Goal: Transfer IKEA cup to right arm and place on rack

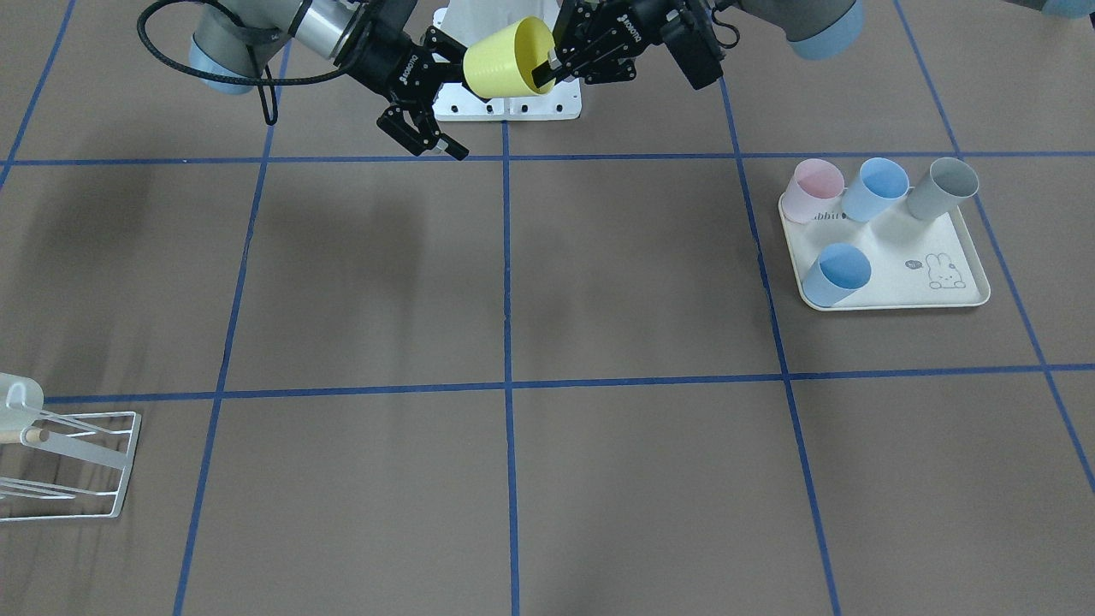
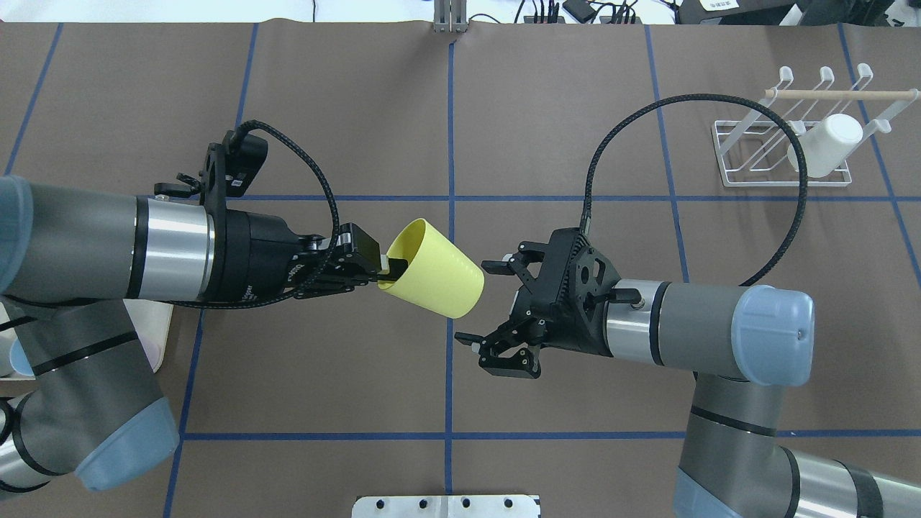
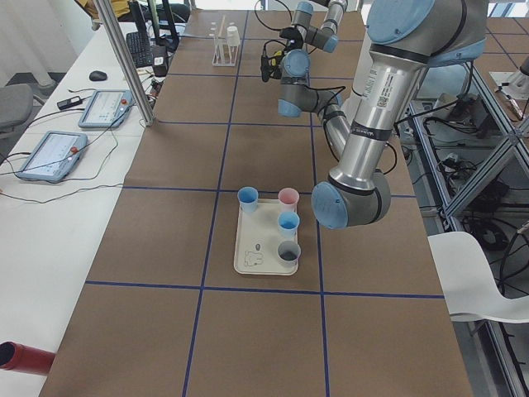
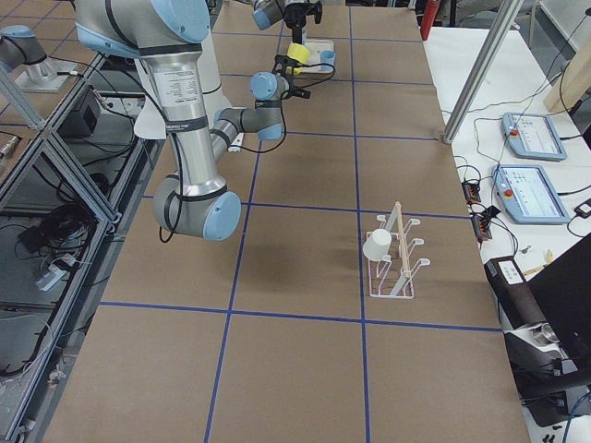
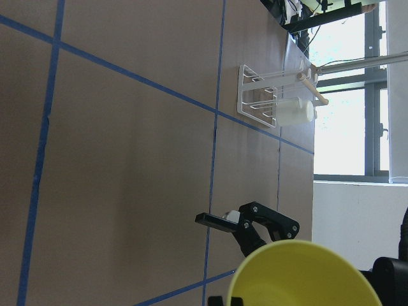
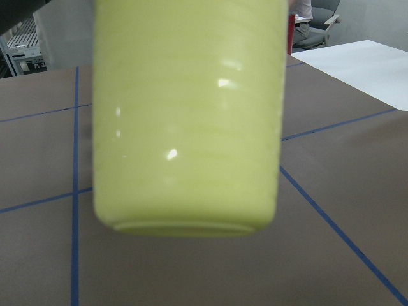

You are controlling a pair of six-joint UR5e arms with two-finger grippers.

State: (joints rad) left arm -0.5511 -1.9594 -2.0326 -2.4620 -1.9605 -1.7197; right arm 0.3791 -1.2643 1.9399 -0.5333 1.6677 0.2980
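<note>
Yellow, ribbed and tapered, the IKEA cup [image 2: 435,277] hangs tilted, rim clamped by the left hand [image 2: 385,272]; the right hand [image 2: 479,303], fingers [image 2: 498,267] spread apart, hovers just beside its base.

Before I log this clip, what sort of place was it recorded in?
Most likely a robotics lab: a table papered brown with a blue tape grid, teach pendants on a white side bench, and open metal framing with cables.
</note>
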